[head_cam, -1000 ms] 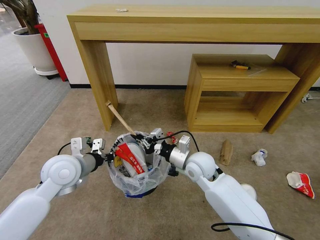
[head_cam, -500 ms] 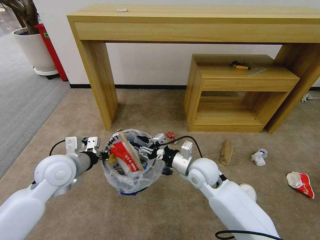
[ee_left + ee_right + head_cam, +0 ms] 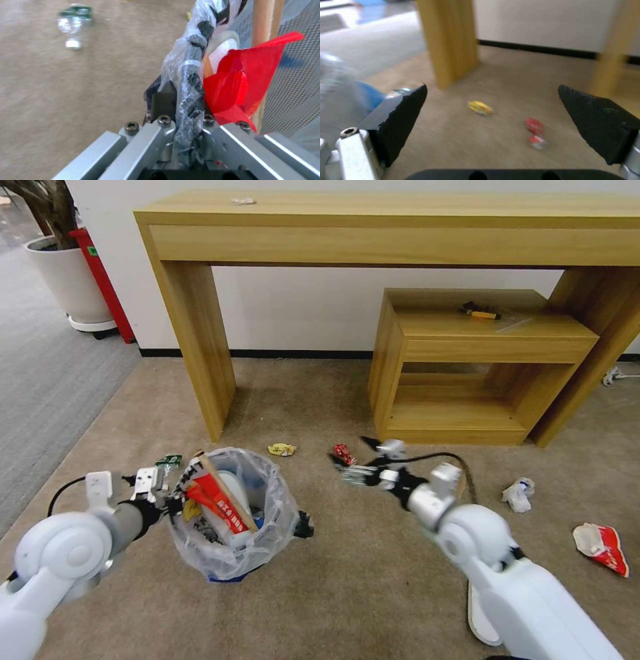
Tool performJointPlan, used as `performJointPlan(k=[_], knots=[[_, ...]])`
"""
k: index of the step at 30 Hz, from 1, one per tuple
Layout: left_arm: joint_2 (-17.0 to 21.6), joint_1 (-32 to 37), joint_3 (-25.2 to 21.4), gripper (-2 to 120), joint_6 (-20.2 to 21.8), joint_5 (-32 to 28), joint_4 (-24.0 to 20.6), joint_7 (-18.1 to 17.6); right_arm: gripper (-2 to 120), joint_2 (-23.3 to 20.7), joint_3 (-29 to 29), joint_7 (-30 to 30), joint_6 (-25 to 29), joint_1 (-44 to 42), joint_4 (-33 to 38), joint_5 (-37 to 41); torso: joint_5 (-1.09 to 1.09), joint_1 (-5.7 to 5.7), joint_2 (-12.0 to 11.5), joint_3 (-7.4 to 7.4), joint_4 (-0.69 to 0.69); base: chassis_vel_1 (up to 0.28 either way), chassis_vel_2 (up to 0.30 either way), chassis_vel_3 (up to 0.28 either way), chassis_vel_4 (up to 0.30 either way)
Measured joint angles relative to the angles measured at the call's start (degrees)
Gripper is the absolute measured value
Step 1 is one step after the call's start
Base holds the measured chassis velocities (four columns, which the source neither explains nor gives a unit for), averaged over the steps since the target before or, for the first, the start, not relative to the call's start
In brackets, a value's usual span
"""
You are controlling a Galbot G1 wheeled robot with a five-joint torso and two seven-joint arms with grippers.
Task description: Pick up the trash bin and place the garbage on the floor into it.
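Head view: trash bin [image 3: 230, 520] rim is pinched by left gripper [image 3: 163, 493]; stick & red wrapper already inside. Right gripper [image 3: 357, 463], spread & empty, hangs just beside red wrapper [image 3: 343, 453]; several scraps are left on floor [image 3: 347, 593].

Right tool [image 3: 357, 463] withdrawn from over the trash bin [image 3: 230, 513] to the right; fingers spread, above the red wrapper [image 3: 344, 453]. Wooden stick [image 3: 227, 493] now inside the bin. Left tool [image 3: 175, 499] carried the bin left and nearer, uncovering a yellow wrapper [image 3: 282, 449].
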Motion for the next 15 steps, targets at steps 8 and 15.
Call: performJointPlan(k=[8, 15], knots=[[-8.3, 15.92, -16.1, 0, 0.0, 12.74, -1.47, 14.71, 100, 4.94, 18.09, -1.22, 4.64, -20.21, 3.16, -4.66, 0.0, -0.01, 0.01, -0.01, 0.0, 0.0, 0.0, 0.0, 0.0], [-12.24, 21.83, -20.47, 0, 0.0, 15.71, -2.55, 19.82, 100, 9.05, 24.14, -1.43, 6.93, -26.64, 2.95, -5.97, 0.0, 0.0, 0.01, 0.0, 0.01, 0.0, 0.0, 0.0, 0.0]])
